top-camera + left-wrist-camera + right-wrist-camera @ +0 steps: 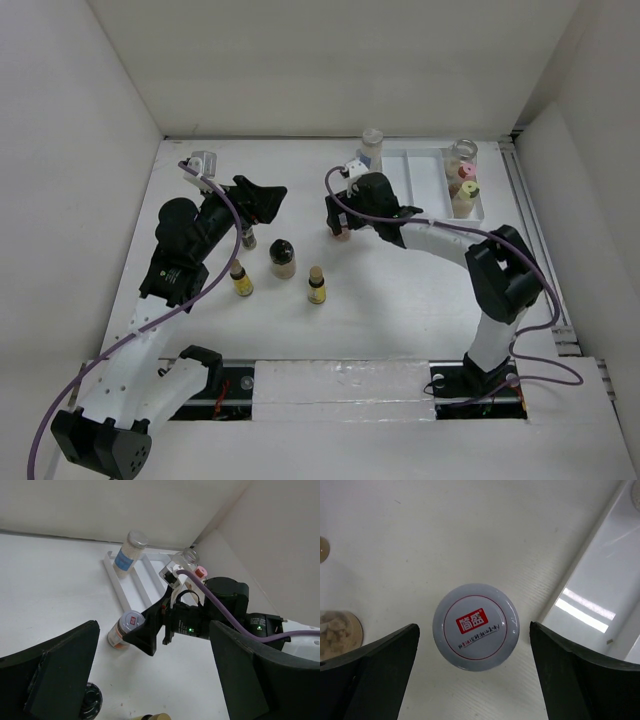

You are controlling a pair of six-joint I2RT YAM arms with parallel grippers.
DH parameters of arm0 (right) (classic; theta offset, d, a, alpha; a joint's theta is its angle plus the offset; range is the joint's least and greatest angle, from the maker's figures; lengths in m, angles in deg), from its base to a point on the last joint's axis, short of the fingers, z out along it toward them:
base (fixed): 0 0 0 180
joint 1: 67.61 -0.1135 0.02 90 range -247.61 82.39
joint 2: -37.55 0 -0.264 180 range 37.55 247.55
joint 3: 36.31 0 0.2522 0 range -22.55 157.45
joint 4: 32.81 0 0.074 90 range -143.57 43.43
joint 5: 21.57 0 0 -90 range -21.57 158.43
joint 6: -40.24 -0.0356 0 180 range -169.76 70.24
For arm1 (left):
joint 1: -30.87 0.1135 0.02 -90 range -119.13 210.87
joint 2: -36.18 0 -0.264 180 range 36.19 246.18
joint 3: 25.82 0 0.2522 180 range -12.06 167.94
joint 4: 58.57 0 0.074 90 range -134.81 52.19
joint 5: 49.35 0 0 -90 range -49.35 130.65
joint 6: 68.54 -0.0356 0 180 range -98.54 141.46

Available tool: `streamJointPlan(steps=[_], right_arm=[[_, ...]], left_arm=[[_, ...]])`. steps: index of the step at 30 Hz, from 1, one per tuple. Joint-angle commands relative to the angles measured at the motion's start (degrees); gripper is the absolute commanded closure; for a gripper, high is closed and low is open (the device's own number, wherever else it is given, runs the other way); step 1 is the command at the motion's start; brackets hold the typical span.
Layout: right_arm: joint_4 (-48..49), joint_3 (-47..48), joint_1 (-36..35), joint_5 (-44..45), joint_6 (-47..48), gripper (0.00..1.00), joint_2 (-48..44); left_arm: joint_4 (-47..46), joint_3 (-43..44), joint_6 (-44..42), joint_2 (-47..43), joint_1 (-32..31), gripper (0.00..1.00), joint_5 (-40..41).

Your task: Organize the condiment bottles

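A jar with a white, red-logo cap (475, 626) stands upright on the table just left of the white tray (600, 575). My right gripper (475, 680) hangs above it, open, with a finger on either side and a gap to the cap on both. From overhead this jar (343, 235) peeks out under the right gripper (338, 218). My left gripper (262, 203) is open and empty over the table's left half, above a small dark-capped bottle (248, 240). Two yellow-labelled bottles (241, 281) (317, 287) and a dark-capped jar (283, 258) stand in the middle.
A silver-capped jar (372, 147) stands at the ridged tray's (425, 175) left end. A clear jar (462, 152), a pink-capped bottle (465, 172) and one more bottle (466, 195) fill its right compartment. White walls enclose the table on three sides.
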Motion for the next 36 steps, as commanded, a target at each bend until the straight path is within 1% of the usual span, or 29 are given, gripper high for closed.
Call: streamJointPlan(steps=[1,2,3,4,5,8,9,10,12,14,17,20,21,22,25,29,34,36], right_arm=[[1.5,3.8,-1.2,3.1,0.9,0.04,0.8],[1.5,4.4,-1.2,3.7,0.9,0.08,2.1],[2.0,5.2,-1.2,4.2,1.4,0.1,2.8],[2.0,5.7,-1.2,5.2,1.4,0.15,3.5],[2.0,6.9,-1.2,5.7,1.9,0.28,4.7],[2.0,7.6,-1.2,6.3,1.9,0.38,4.7],[2.0,8.2,-1.2,5.6,1.9,0.45,4.0],[2.0,8.2,-1.2,5.6,1.9,0.47,3.3],[2.0,8.2,-1.2,4.9,1.9,0.5,-0.2],[2.5,8.2,-0.6,3.5,0.9,0.5,-3.2],[4.4,8.2,2.1,4.5,0.4,0.53,-9.2],[4.4,8.2,6.9,5.0,0.4,0.54,-10.9],[4.4,8.8,8.5,3.9,0.4,0.54,-10.9],[4.4,8.8,11.5,3.0,0.4,0.54,-10.9],[4.4,9.9,16.5,0.9,-0.2,0.54,-9.2],[4.4,13.5,20.5,-1.0,-0.2,0.54,-4.7],[5.5,19.2,24.0,-1.6,0.4,0.54,2.6],[5.5,21.8,25.1,-4.2,0.4,0.54,5.4]], left_arm=[[-2.9,0.2,-0.6,-0.5,0.2,0.13,-0.2],[-2.9,0.2,-0.6,-0.5,0.2,0.13,-0.2],[-2.9,0.2,-0.6,-0.5,0.2,0.13,-0.2],[-2.9,0.2,-0.6,-0.5,0.2,0.13,-0.2],[-2.9,0.2,-0.6,-1.0,0.2,0.13,-0.2],[-2.9,0.2,-0.6,-1.0,0.2,0.13,-0.2],[-2.9,0.2,-0.6,-1.0,0.2,0.13,-0.2],[-2.9,0.2,-0.6,-1.0,0.2,0.13,-0.2],[-2.9,0.2,-0.6,-1.0,0.2,0.13,-0.2],[-2.9,0.2,-0.6,-1.0,0.2,0.13,-0.2],[-2.9,0.2,-0.6,-1.0,0.2,0.13,-0.2],[-2.9,0.2,-0.6,-1.0,0.2,0.13,-0.2],[-2.9,0.2,-0.6,-1.0,0.2,0.13,-0.7],[-2.9,0.2,-0.6,-1.0,0.2,0.13,-0.7],[-2.9,0.2,-0.6,-1.0,0.2,0.13,-0.7],[-2.9,0.2,-0.6,-0.5,0.2,0.13,-0.7],[-2.9,0.2,-0.6,-0.5,0.2,0.13,-0.7],[-2.9,0.2,-0.6,-0.5,0.2,0.13,-0.7]])
